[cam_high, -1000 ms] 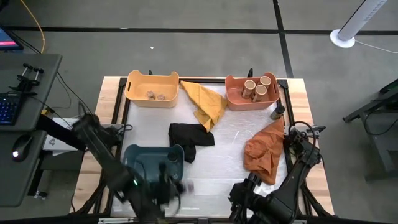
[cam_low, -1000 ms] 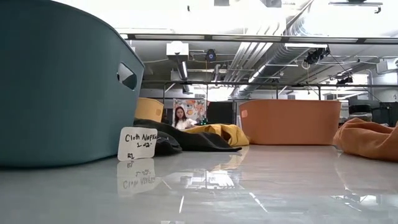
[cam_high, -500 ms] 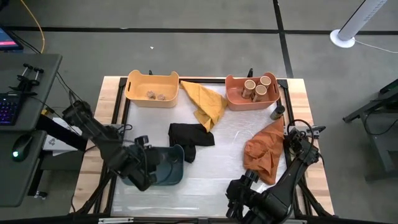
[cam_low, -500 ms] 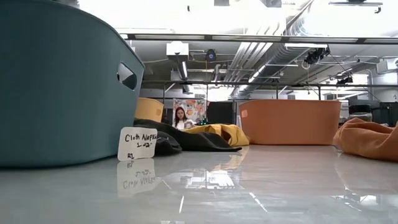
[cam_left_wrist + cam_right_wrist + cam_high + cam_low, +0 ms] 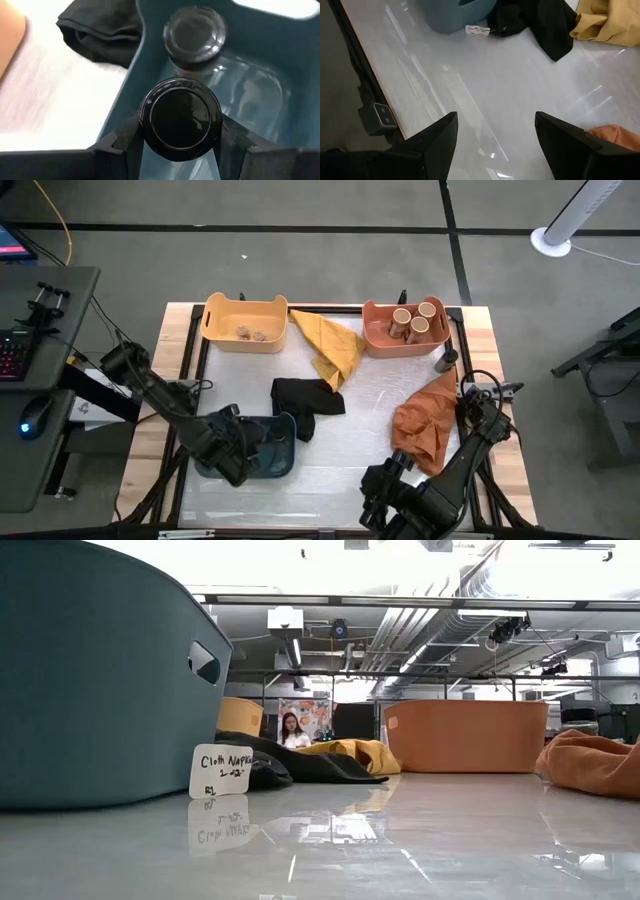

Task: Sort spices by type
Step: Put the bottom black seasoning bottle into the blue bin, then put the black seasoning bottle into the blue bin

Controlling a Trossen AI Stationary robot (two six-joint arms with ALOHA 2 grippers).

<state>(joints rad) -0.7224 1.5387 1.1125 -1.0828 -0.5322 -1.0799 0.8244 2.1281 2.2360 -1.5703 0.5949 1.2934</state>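
My left gripper [image 5: 240, 450] hangs over the blue bin [image 5: 272, 463] at the near left, shut on a dark-lidded spice jar [image 5: 180, 117]. A second dark-lidded jar [image 5: 195, 35] sits inside that bin. Three tan-lidded jars [image 5: 412, 320] stand in the salmon bin [image 5: 375, 340], and brown lumps [image 5: 250, 333] lie in the yellow bin [image 5: 215, 330]. One more dark-lidded jar [image 5: 445, 361] stands on the table beside the salmon bin. My right gripper [image 5: 495, 125] is open above the bare table near its front edge [image 5: 385, 485]. My left gripper pinches the dark-lidded jar between its two fingers [image 5: 131, 147], one on each side just under the lid's rim [image 5: 145, 137]. The fingers slant down from above. The lid faces back toward the wrist, and the jar hangs clear, inside the blue bin's walls.
A black cloth [image 5: 305, 398] lies just beyond the blue bin, a yellow cloth [image 5: 330, 345] between the far bins, and an orange cloth [image 5: 425, 425] at the right. A small paper label [image 5: 220, 772] stands by the blue bin. Bare table lies in the near middle.
My left gripper has gone from the table's near edge toward the far left and down over the blue bin, rolling its wrist, with the dark-lidded jar still between its fingers. Over the last half second it has shifted only a little.
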